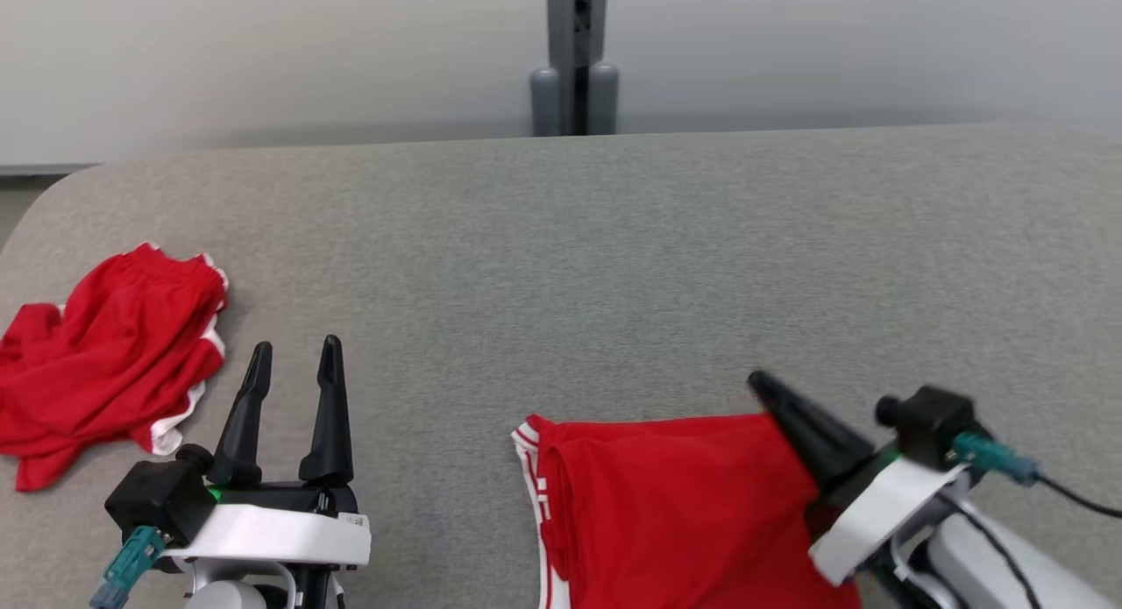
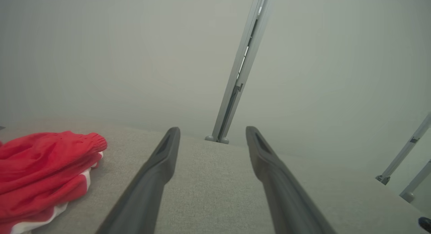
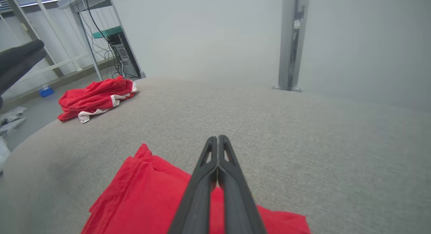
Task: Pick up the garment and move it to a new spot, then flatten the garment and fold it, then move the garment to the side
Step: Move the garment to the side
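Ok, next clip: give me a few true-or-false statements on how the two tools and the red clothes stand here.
1. The left tool is open, with nothing between its fingers. True.
2. The right tool is spread wide. False: its fingers are shut together and lie over the far right corner of the flat red garment.
3. Two red garments lie on the grey table. True: the flat one near the right tool, and a crumpled red garment with white trim.
4. The crumpled red garment sits under the right tool. False: it lies at the table's left end, to the left of the left tool and apart from it.
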You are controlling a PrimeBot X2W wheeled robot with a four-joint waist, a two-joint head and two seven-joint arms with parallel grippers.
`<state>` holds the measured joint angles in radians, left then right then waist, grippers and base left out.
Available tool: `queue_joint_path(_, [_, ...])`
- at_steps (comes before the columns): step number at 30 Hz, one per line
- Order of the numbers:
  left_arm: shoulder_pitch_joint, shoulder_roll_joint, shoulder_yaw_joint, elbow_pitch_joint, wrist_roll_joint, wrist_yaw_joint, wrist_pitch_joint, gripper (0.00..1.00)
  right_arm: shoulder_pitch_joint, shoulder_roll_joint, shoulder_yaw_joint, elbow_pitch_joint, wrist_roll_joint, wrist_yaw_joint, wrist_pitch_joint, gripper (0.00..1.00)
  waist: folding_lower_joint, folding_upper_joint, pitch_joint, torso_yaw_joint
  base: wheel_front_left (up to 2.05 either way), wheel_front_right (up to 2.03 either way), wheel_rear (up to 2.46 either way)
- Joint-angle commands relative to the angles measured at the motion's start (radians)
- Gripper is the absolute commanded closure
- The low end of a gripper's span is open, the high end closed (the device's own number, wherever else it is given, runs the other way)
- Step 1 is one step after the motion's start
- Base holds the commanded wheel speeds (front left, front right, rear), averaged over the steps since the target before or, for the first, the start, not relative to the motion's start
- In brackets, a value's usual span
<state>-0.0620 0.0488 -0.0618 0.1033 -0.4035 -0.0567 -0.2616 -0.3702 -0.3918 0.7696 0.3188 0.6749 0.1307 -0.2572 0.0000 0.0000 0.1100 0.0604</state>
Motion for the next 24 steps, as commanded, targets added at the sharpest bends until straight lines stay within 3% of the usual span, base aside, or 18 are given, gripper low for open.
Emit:
queue_joint_path(1, [0.005, 0.003, 0.003, -0.004, 0.006, -0.005, -0.004, 0.00, -0.005, -0.004, -0.063, -0.008, -0.044, 0.000, -0.010, 1.00, 0.0000, 0.0000, -0.012, -0.034, 0.00, 0.00, 0.00])
queue_joint_path(7, [-0.003, 0.004, -0.003, -0.009, 0.008, -0.003, -0.004, 0.00, 0.040, 0.041, -0.320, -0.074, -0.224, 0.000, -0.009, 1.00, 0.0000, 0.0000, -0.011, -0.085, 0.00, 0.00, 0.00])
queue_joint_path(15, [-0.004, 0.003, -0.019, -0.006, 0.004, 0.000, -0.004, 0.00, 0.128, 0.127, -0.529, -0.137, -0.362, 0.000, -0.008, 1.00, 0.0000, 0.0000, -0.004, -0.105, 0.00, 0.00, 0.00])
queue_joint_path(24, [0.012, 0.004, -0.034, 0.004, -0.001, 0.012, -0.004, 0.00, 0.228, 0.229, -0.652, -0.146, -0.425, 0.000, -0.008, 1.00, 0.0000, 0.0000, -0.004, -0.103, 0.00, 0.00, 0.00])
